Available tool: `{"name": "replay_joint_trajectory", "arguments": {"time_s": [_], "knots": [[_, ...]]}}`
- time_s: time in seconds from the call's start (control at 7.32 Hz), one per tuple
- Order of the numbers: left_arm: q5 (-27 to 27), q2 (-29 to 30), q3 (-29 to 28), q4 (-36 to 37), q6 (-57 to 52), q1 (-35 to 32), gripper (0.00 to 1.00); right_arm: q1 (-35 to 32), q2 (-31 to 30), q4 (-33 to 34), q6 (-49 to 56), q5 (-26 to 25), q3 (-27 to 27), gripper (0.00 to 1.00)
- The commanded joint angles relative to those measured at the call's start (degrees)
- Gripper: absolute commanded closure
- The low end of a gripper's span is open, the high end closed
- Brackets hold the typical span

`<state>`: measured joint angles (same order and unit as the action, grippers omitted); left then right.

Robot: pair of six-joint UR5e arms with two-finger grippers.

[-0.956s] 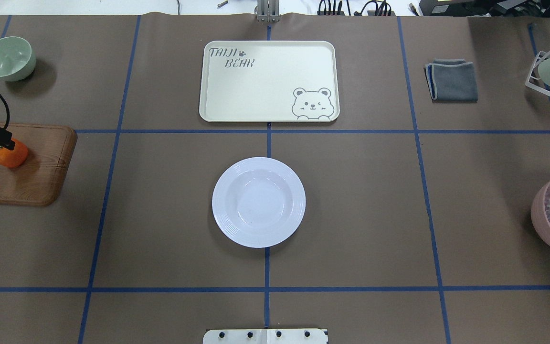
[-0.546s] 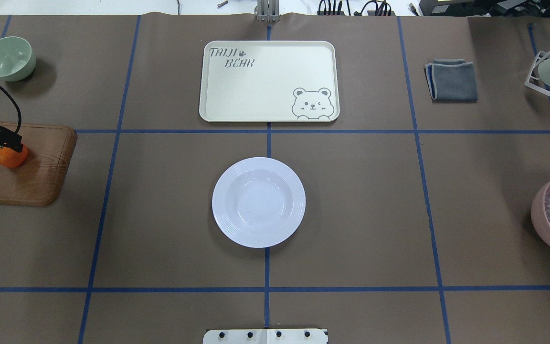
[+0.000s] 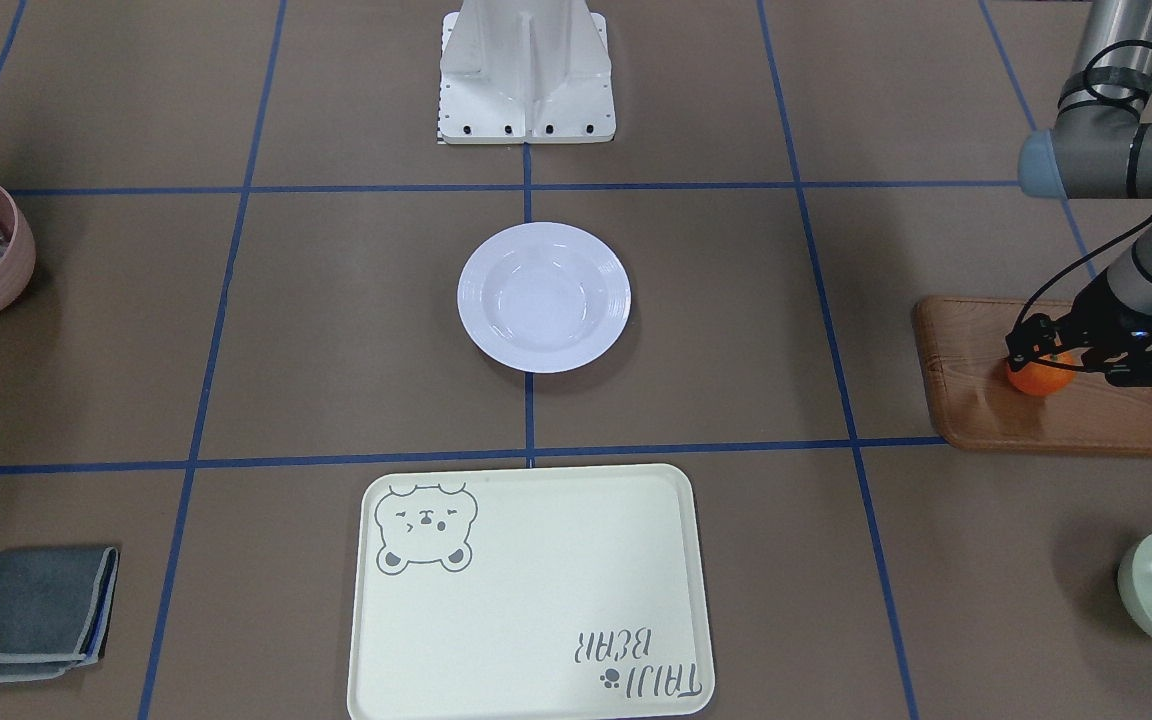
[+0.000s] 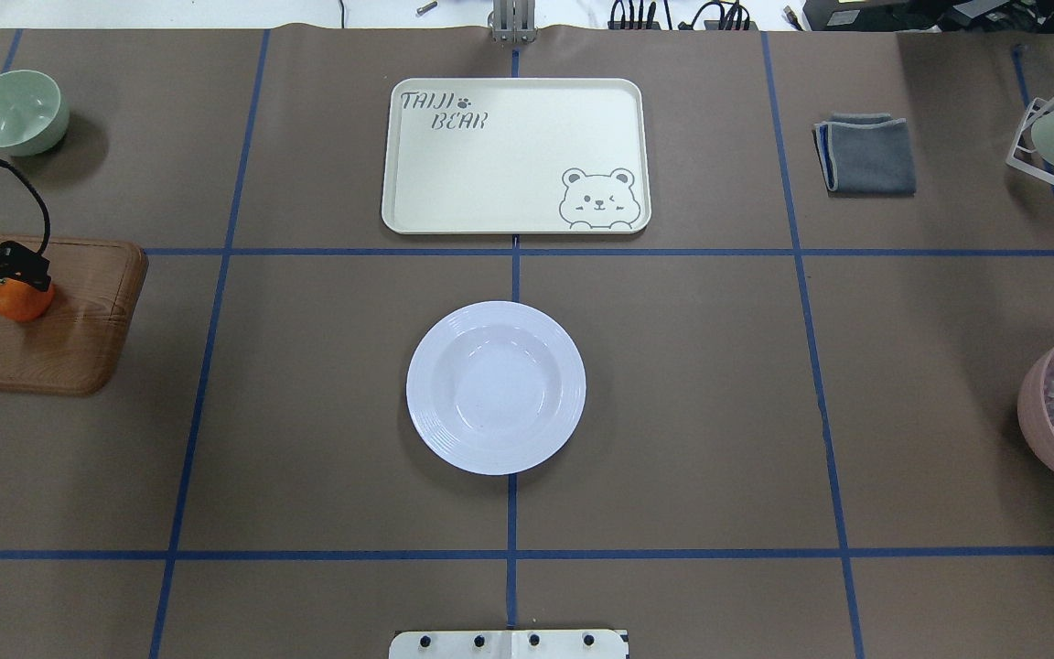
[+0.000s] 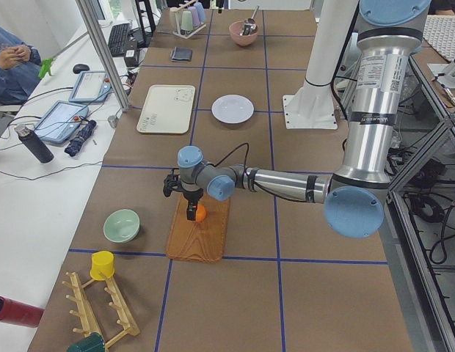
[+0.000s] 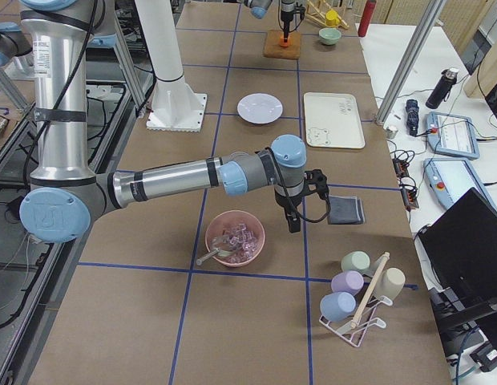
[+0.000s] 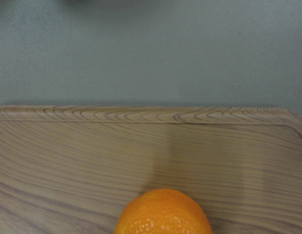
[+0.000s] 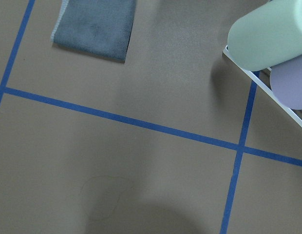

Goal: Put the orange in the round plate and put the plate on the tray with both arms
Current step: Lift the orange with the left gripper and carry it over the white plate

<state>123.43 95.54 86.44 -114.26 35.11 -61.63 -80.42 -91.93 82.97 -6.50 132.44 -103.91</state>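
Moved: the left gripper (image 4: 24,273) is coming down over the orange (image 4: 19,302), which is sitting on the wooden board (image 4: 79,339), far left of the round plate (image 4: 495,387).
Grip: the left gripper is open; I cannot tell the spread of the right gripper (image 6: 292,220), which is hanging clear.
Risk: an off-centre pinch could roll the orange away.

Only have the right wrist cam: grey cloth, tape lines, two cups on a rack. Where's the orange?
Observer: The orange sits on the wooden board, at the robot's left end of the table.
Operator: Left gripper on it?
Observer: The left gripper is down at the top of the fruit; I cannot tell whether it is clamped.
Operator: Anything in the plate?
Observer: No. The round plate is empty at mid-table, and the tray beyond it is bare.
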Motion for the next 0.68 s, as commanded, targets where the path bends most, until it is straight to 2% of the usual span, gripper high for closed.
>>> {"name": "replay_joint_trajectory", "arguments": {"time_s": [0.0, 0.55], "knots": [[0.14, 0.08, -0.57, 0.0, 0.04, 0.02, 0.04, -0.09, 0.0, 0.0, 0.0, 0.01, 0.02, 0.0], [0.32, 0.79, -1.09, -0.09, 0.31, 0.2, 0.07, 0.0, 0.0, 0.0, 0.0, 0.09, 0.02, 0.0]]}}
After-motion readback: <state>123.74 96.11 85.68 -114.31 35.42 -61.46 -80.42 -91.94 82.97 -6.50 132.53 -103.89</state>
